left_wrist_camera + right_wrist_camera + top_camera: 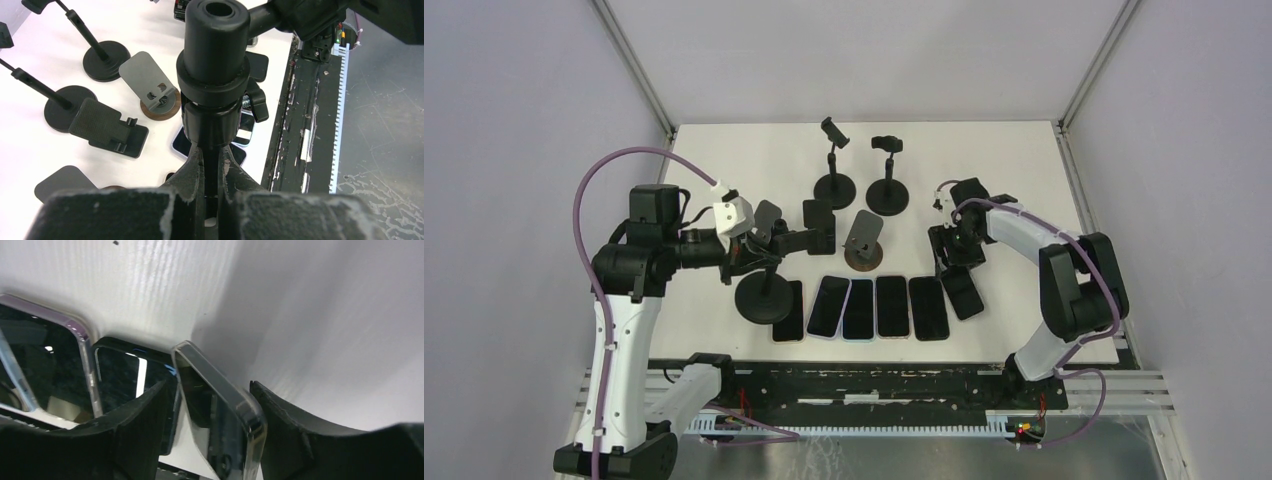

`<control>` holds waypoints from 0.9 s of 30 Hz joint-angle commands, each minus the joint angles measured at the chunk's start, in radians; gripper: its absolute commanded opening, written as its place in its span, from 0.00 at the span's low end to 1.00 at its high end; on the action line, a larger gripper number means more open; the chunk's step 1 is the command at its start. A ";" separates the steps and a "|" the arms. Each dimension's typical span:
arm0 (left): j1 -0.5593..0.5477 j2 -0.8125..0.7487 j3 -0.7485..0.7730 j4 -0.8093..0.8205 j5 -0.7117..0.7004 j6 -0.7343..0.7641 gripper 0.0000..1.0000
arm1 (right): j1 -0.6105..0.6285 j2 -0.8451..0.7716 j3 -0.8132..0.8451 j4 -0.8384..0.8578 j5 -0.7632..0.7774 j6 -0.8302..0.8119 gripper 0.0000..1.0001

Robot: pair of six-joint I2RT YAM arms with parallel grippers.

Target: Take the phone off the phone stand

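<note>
Phone [220, 415] (tilted, lower centre) is flanked by the spread right gripper [209, 390]; phone stand [215, 65] is pinched by the left gripper [212, 162].

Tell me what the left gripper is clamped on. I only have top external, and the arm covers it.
Observer: In the left wrist view, the left gripper is shut on the black pole of a phone stand, just below its locking knob.
Operator: Is the right one holding the phone?
Observer: In the right wrist view, the right gripper has its jaws spread. The phone, in a clear case, sits between them with a gap on one side. I can't tell if it touches the other finger.
Operator: Is it flat?
Observer: No, it's tilted. It leans beside a dark phone lying on the table.
</note>
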State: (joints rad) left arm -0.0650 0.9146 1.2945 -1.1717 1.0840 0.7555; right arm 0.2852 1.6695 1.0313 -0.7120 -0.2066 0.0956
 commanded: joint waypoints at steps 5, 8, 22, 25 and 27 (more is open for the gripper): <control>-0.001 -0.022 0.018 0.069 0.077 -0.033 0.02 | -0.003 -0.107 0.148 -0.028 0.279 0.054 0.78; -0.001 -0.021 0.016 0.069 0.084 -0.035 0.02 | -0.002 -0.153 0.258 -0.075 0.347 0.092 0.84; -0.001 -0.023 -0.021 0.068 0.098 -0.025 0.02 | 0.380 -0.427 0.429 0.486 -0.483 0.338 0.98; -0.001 -0.029 -0.030 0.067 0.104 -0.027 0.02 | 0.459 -0.419 0.431 0.574 -0.531 0.381 0.98; -0.001 -0.037 -0.035 0.067 0.108 -0.027 0.02 | 0.502 -0.401 0.435 0.603 -0.546 0.392 0.98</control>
State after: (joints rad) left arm -0.0650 0.9058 1.2549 -1.1694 1.1065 0.7521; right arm 0.7349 1.2503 1.4384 -0.2684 -0.6392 0.4068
